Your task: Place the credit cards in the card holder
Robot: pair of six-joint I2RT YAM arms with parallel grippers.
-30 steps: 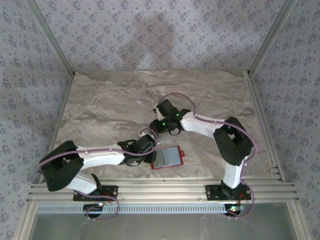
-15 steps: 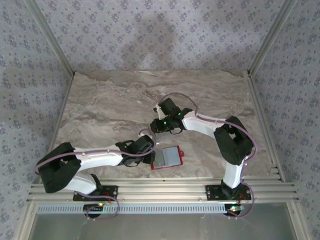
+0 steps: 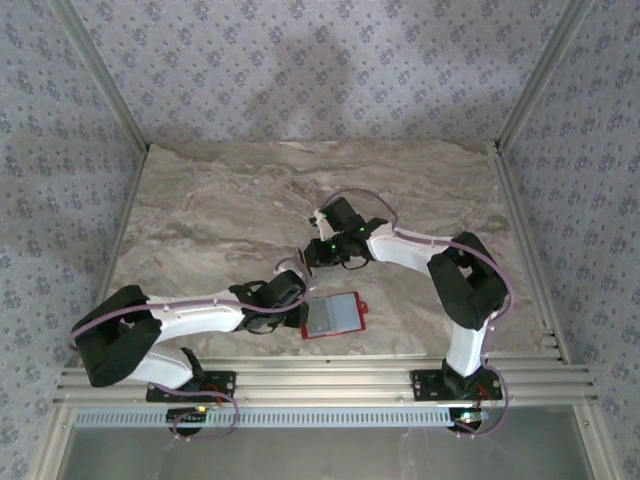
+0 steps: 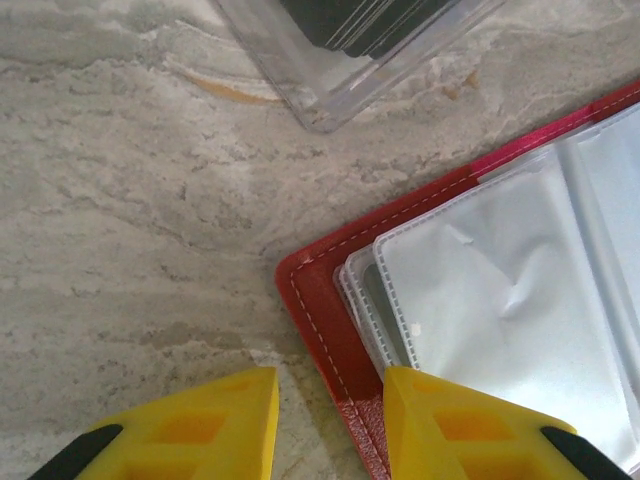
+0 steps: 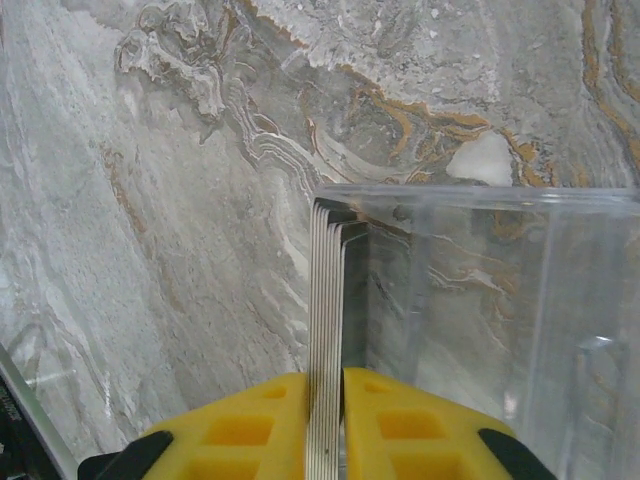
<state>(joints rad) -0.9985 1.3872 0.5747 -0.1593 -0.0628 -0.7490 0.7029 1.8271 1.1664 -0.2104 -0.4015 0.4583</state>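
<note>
The card holder (image 3: 335,315) lies open on the table, red cover down and clear sleeves (image 4: 500,300) up. My left gripper (image 4: 330,425) is open and straddles its red left edge (image 4: 325,330): one finger is over the cover, the other over bare table. In the top view this left gripper (image 3: 300,312) is at the wallet's left side. My right gripper (image 5: 327,420) is shut on a stack of credit cards (image 5: 327,290) seen edge-on, standing against the left wall of a clear plastic box (image 5: 500,300). The dark cards (image 4: 350,20) also show inside that box in the left wrist view.
The clear box (image 4: 330,90) sits just beyond the wallet's far left corner, a short gap of marble table (image 3: 220,220) between them. The right gripper (image 3: 318,258) hangs over it. Metal frame rails (image 3: 320,380) run along the near edge.
The left gripper has slid slightly toward the near-left along the wallet's left edge. The right gripper has shifted a little to the right over the clear box.
</note>
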